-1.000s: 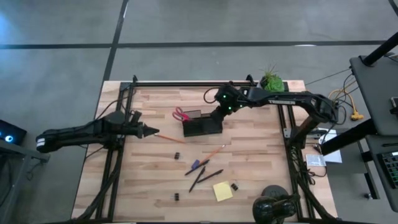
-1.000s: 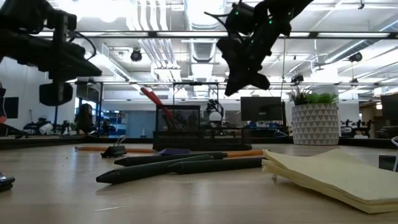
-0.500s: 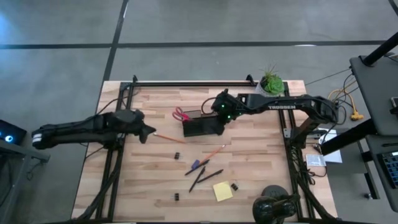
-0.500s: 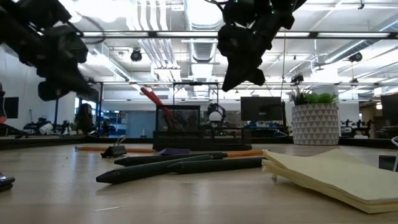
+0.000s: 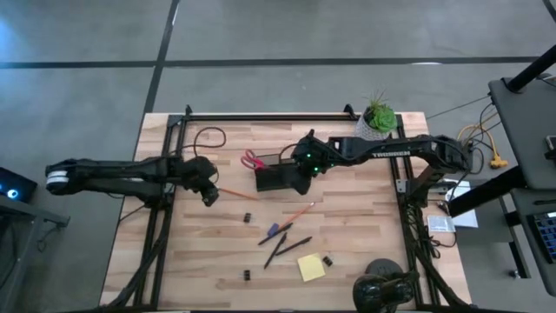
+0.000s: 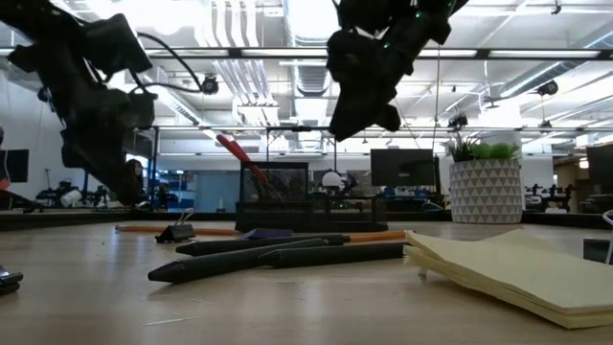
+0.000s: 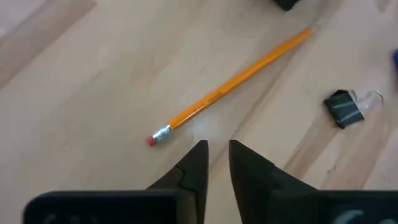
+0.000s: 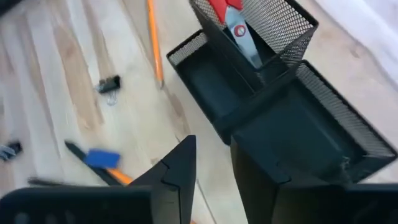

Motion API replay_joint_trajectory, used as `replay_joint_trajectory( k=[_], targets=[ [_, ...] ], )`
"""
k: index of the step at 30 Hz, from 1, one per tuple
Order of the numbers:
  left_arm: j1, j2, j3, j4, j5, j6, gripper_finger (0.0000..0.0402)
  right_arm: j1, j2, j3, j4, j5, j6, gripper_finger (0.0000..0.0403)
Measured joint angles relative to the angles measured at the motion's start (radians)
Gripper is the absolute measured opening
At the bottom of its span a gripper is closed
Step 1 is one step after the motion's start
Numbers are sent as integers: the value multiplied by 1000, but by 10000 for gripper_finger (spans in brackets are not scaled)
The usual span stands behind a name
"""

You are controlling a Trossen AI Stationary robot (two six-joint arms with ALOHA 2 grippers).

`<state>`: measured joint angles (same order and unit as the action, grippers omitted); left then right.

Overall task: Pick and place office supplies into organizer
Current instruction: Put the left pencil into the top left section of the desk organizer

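Wooden table (image 5: 365,243); scissors (image 8: 233,18) inside organizer (image 8: 292,118)

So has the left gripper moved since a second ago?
Yes. The left gripper has turned down toward the table, ending over the pencil's eraser end.

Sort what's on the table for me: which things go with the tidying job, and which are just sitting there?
Job: organizer, scissors already standing in it, two pencils, pens, sticky notes, binder clips.

Just there: potted plant.
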<state>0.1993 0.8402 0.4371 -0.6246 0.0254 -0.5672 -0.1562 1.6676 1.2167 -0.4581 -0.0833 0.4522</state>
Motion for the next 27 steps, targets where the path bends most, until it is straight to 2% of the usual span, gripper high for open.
replay_joint_trajectory(
  k=[4, 8, 14, 21, 24, 27],
  targets=[
    [0, 8, 31, 7, 0, -67, 6, 3, 41, 0, 81, -31, 137, 53],
    [0, -24, 65, -10, 0, -130, 7, 21, 98, -2, 157, -57, 310, 14],
    [0, -71, 58, -15, 16, -205, 2, 92, 188, 0, 277, -86, 580, 9],
    [0, -88, 47, -13, 17, -212, 0, 157, 272, 1, 393, -50, 857, 9],
    [0, -77, 47, -14, 17, -203, 0, 173, 308, 7, 433, -30, 919, 9],
    [0, -65, 47, -13, 20, -176, 0, 186, 354, 66, 439, -14, 908, 9]
  ],
)
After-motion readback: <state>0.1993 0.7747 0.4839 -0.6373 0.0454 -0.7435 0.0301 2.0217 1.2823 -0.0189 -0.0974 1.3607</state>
